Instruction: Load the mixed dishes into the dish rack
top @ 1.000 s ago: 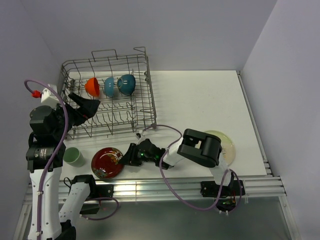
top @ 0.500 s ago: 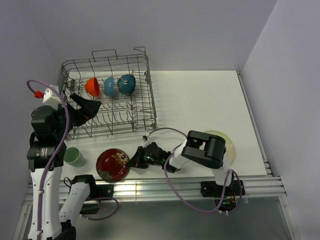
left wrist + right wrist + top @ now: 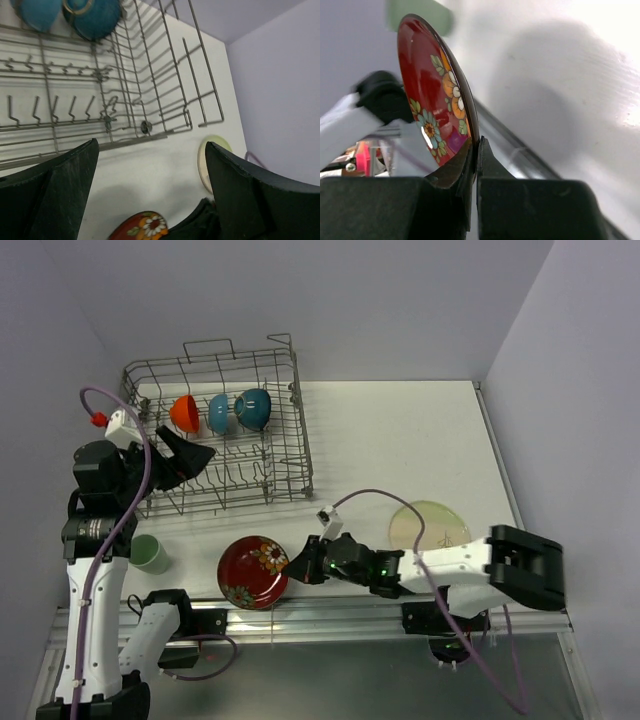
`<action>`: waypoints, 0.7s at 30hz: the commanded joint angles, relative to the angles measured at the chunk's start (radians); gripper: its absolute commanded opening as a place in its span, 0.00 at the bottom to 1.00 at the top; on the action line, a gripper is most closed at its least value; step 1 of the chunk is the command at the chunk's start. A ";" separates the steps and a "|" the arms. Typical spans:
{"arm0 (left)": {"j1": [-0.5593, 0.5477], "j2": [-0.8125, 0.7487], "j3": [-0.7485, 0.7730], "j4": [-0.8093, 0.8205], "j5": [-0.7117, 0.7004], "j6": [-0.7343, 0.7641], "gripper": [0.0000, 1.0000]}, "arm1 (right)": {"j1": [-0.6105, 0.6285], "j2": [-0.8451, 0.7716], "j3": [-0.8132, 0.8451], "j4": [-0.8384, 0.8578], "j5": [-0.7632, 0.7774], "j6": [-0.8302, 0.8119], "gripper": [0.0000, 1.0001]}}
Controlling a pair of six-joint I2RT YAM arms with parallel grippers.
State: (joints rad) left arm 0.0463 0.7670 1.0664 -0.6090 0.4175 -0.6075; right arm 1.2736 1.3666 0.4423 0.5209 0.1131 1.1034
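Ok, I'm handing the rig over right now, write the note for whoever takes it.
Right gripper: shut on the rim of the red floral bowl, near the front edge of the table.
Left gripper: open, empty, over the dish rack, near-left part.
Done: orange bowl, small blue bowl and teal bowl in the rack's back row.
Left: the red bowl, pale green cup (table, near left), cream plate (table, right).

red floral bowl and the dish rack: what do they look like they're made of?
The red floral bowl: glossy, hard, thin-walled, with sharp highlights over the painted flowers; lacquered plastic or melamine seems likely, glazed ceramic not ruled out. The dish rack: thin grey wire with a dull metallic sheen, bent tines and loop handles; looks like metal wire, coated or bare unclear.
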 commanded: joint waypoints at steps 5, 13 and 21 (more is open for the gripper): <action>0.000 0.031 -0.095 0.113 0.395 0.055 0.93 | 0.012 -0.418 0.136 -0.425 0.157 -0.144 0.00; -0.006 0.022 -0.172 0.227 0.667 0.017 0.92 | -0.086 -0.543 0.283 -0.624 0.128 -0.283 0.00; -0.128 -0.003 -0.240 0.318 0.676 -0.051 0.92 | -0.233 -0.543 0.335 -0.624 -0.007 -0.324 0.00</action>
State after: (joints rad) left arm -0.0502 0.7738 0.8368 -0.3752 1.0546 -0.6331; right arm 1.0832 0.8406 0.6884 -0.1612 0.1658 0.8062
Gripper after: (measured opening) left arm 0.919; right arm 0.033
